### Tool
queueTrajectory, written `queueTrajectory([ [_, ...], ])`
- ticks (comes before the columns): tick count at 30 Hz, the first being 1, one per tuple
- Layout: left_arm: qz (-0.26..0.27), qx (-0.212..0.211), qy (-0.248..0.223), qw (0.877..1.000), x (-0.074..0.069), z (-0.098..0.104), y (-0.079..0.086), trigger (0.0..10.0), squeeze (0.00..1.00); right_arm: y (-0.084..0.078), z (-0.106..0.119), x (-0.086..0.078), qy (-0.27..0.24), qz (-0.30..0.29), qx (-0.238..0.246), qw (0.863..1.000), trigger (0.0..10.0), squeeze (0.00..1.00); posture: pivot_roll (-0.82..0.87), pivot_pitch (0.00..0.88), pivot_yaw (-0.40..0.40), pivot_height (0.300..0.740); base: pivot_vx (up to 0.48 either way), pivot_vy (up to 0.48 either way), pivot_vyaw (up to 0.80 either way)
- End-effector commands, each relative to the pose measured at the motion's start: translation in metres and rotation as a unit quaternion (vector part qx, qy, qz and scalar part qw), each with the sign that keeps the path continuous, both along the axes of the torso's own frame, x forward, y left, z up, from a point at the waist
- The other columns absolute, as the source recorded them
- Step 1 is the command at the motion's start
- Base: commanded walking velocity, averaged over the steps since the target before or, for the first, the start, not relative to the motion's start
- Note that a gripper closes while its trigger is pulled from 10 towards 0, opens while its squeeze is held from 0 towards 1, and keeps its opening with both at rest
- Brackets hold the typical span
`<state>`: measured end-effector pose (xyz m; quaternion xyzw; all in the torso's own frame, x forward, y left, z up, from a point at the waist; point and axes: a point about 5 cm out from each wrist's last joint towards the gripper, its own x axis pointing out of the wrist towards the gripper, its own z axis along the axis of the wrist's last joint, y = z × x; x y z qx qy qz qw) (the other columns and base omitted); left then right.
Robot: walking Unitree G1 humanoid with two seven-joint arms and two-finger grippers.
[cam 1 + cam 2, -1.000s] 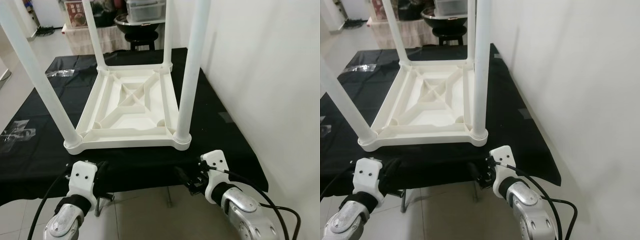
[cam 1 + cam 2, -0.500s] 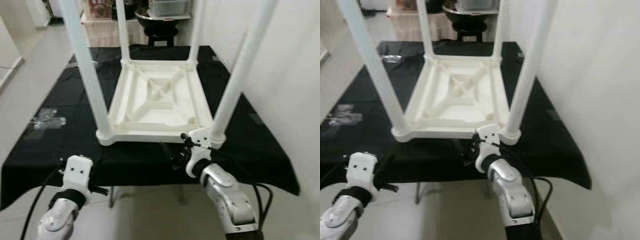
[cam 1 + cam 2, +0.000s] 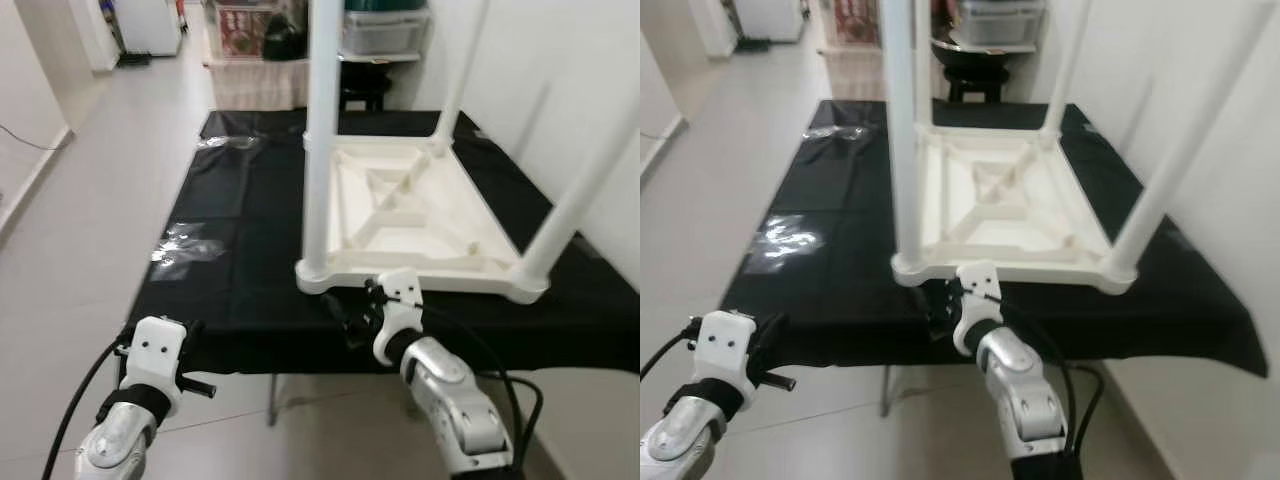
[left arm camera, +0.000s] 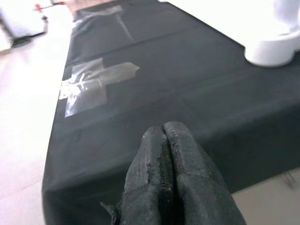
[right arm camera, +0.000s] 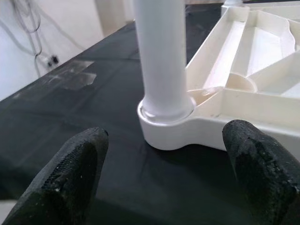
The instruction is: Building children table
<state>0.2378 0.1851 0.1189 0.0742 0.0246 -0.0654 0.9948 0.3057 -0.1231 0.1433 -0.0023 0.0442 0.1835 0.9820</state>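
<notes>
A white plastic children's table (image 3: 410, 215) lies upside down on a black-covered table (image 3: 250, 200), its legs pointing up. My right gripper (image 3: 350, 320) is open at the black table's front edge. Its two black fingers (image 5: 70, 173) stand either side of the white table's near left corner (image 5: 178, 133), just short of it, where a white leg (image 5: 161, 51) sits in its socket. Nothing is between the fingers. My left gripper (image 4: 164, 136) is shut on nothing, low in front of the cloth's front left edge.
Strips of clear tape are stuck on the black cloth left of the white table. A white wall (image 3: 600, 90) runs along the right. Shelves with boxes (image 3: 385, 35) and a covered bench (image 3: 255, 80) stand behind. Open tiled floor (image 3: 90, 200) lies to the left.
The whole view has swung to the left. My right gripper has moved over to the white table's near left corner. The left arm stays low.
</notes>
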Motion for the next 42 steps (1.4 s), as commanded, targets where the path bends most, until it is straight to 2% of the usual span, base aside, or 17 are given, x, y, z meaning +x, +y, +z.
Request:
queueTrajectory([
  [1,-0.003,-0.005,0.001,1.0,-0.001,-0.001,-0.001,10.0,0.0,-0.005,-0.006,0.001,0.009,-0.018,-0.004,1.0,10.0,0.0,0.0,0.098,-0.005,0.74,0.0,0.0,0.0],
  [8,-0.003,-0.019,0.007,1.0,-0.003,-0.003,-0.001,10.0,0.0,-0.017,-0.007,0.006,0.009,-0.062,0.0,0.998,10.0,0.0,0.0,0.096,-0.008,0.74,0.0,0.0,0.0],
  [13,0.008,-0.034,0.007,0.999,-0.006,-0.004,0.003,10.0,0.0,-0.032,-0.008,0.008,0.008,-0.092,-0.012,0.996,10.0,0.0,0.0,0.095,-0.013,0.74,0.0,0.0,0.0],
  [16,0.03,-0.048,0.015,0.998,-0.014,-0.008,0.011,10.0,0.0,-0.065,-0.01,0.0,0.012,-0.112,-0.027,0.993,10.0,0.0,0.0,0.104,-0.021,0.74,0.0,0.0,0.0],
  [18,0.038,-0.048,0.022,0.998,-0.017,-0.011,0.014,10.0,0.0,-0.075,-0.01,-0.006,0.014,-0.11,-0.031,0.993,10.0,0.0,-0.01,0.106,-0.023,0.74,0.0,0.0,0.0],
  [21,0.038,-0.048,0.022,0.998,-0.017,-0.011,0.014,10.0,0.0,-0.075,-0.01,-0.006,0.014,-0.11,-0.031,0.993,10.0,0.0,-0.01,0.106,-0.023,0.74,0.0,0.0,0.0],
  [24,0.038,-0.065,0.029,0.997,-0.02,-0.014,0.015,10.0,0.0,-0.081,-0.012,-0.02,0.018,-0.1,-0.036,0.994,10.0,0.0,-0.02,0.111,-0.025,0.74,0.0,-0.106,0.0],
  [27,0.027,-0.074,0.029,0.997,-0.02,-0.014,0.012,10.0,0.0,-0.079,-0.014,-0.024,0.02,-0.095,-0.036,0.995,10.0,0.0,-0.03,0.11,-0.024,0.74,0.0,-0.372,0.0],
  [31,0.019,-0.072,0.027,0.997,-0.019,-0.013,0.009,10.0,0.0,-0.072,-0.015,-0.023,0.018,-0.084,-0.033,0.996,10.0,0.0,-0.03,0.106,-0.019,0.74,0.0,-0.48,0.0],
  [32,0.019,-0.071,0.021,0.997,-0.016,-0.011,0.007,10.0,0.0,-0.066,-0.014,-0.022,0.014,-0.068,-0.031,0.997,10.0,0.0,-0.03,0.102,-0.021,0.74,0.0,0.0,0.0],
  [42,0.021,-0.077,0.021,0.997,-0.014,-0.01,0.008,10.0,0.0,-0.066,-0.009,-0.017,0.003,-0.058,-0.046,0.997,10.0,0.0,-0.02,0.095,-0.023,0.74,0.0,0.0,0.0],
])
